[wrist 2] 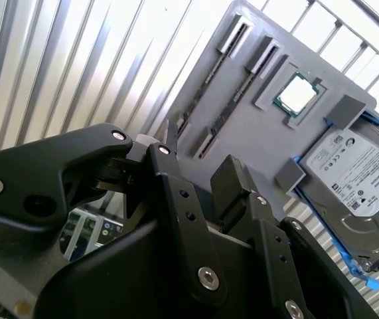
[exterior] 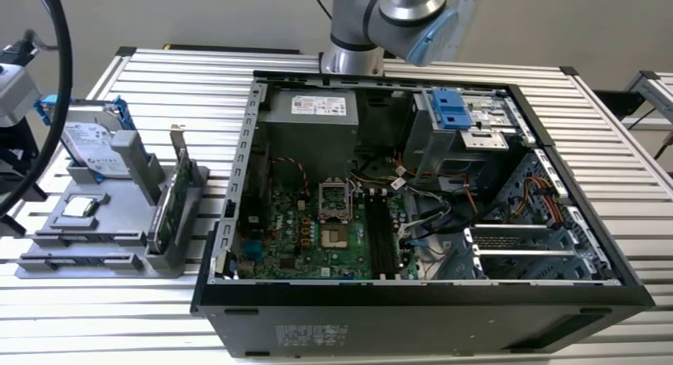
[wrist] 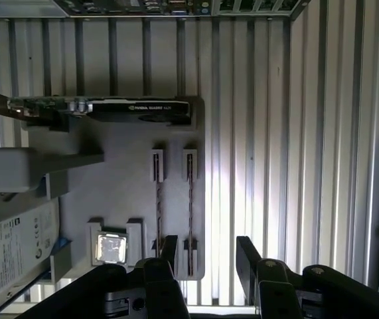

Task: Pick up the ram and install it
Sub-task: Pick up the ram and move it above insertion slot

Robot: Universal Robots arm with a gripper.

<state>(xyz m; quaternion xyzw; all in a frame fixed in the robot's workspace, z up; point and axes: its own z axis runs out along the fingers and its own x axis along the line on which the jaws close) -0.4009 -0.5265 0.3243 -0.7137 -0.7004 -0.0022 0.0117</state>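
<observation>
Ribbed aluminium table (exterior: 600, 136), seen in the exterior view: we find an open case (exterior: 421, 333) lying on its side at the centre, its motherboard (exterior: 305, 231) facing up, with the arm (exterior: 405, 10) rising behind it. On the exterior view's left, well apart from the motherboard, a grey holder (exterior: 105, 223) sits just beside the case and carries a hard drive (exterior: 90, 148) propped at a tilt, a processor chip (exterior: 79, 207) lying flat, and a graphics card (exterior: 173, 195) standing on edge nearest the case. In the first wrist view the ram (wrist: 190, 203) stands on edge in a narrow slot of the holder, showing us only its thin top edge, and a second stick (wrist: 157, 203) stands in the slot just beside it. The gripper (wrist: 207, 256) hangs above the slotted end of the holder, spread wide and holding nothing. One of its fingers (wrist: 169, 247) sits over the holder between the two slots, while the other is over bare table past the holder's edge, so the ram lines up with the gap. We cannot tell how high above the ram the fingertips are.
</observation>
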